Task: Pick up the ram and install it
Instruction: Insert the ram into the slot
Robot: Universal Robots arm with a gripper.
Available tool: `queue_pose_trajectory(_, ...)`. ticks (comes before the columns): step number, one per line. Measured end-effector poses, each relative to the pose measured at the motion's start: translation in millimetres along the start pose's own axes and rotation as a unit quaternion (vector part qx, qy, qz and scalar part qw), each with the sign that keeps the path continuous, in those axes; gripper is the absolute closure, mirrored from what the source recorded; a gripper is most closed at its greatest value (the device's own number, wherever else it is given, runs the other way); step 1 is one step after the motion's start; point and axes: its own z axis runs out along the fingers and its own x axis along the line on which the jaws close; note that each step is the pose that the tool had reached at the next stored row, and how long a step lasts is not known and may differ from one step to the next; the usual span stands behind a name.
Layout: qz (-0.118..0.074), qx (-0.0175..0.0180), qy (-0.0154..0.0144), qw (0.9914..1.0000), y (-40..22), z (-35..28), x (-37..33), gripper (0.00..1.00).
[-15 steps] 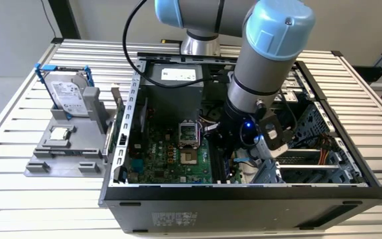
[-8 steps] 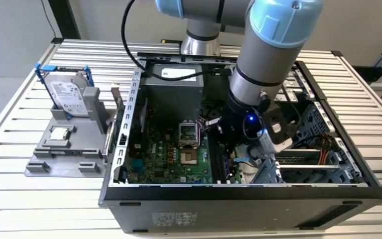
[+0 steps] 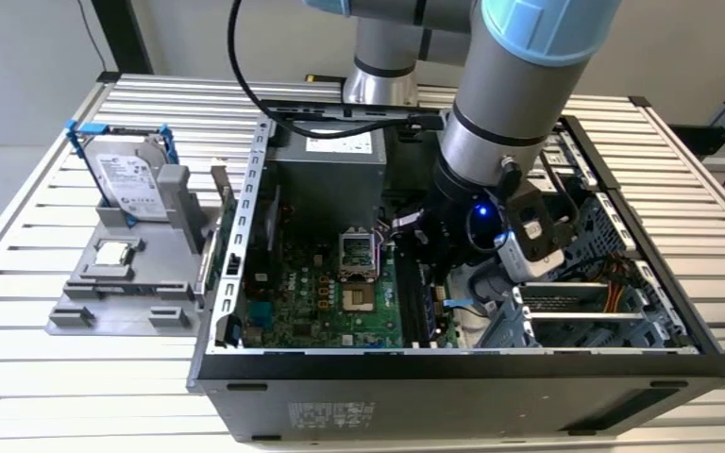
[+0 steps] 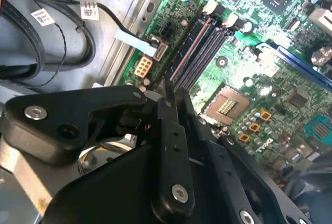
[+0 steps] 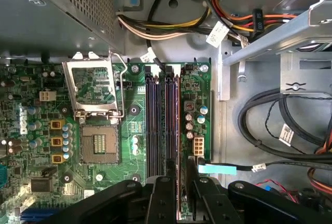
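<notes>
The arm is reaching down into the open PC case, w/ the gripper sitting low over the green motherboard, near the memory slots toward the exterior view's right of the board. In both wrist views the black fingers are pinching a thin dark stick edge-on: the ram, gold-toned along one long edge, standing upright and lining up w/ the row of slots. In the second wrist view the ram is poking out past the fingertips toward the slots; can't tell if it's fully seated or just resting in the slot. The CPU socket is lying just beside the slots, its metal frame flipped open. Outside the case, on the exterior view's left, a hard drive in a blue frame is standing on a grey fixture on the slatted table.
</notes>
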Motion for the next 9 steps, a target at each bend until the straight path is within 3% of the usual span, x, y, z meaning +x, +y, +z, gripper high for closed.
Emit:
queue_pose_trajectory(1, 0.0, 0.0001, 0.0, 1.0, 0.0, 0.0, 0.0, 1.0)
queue_pose_trajectory(9, 0.0, 0.0008, 0.0, 1.0, 0.0, -0.1, 0.0, 1.0)
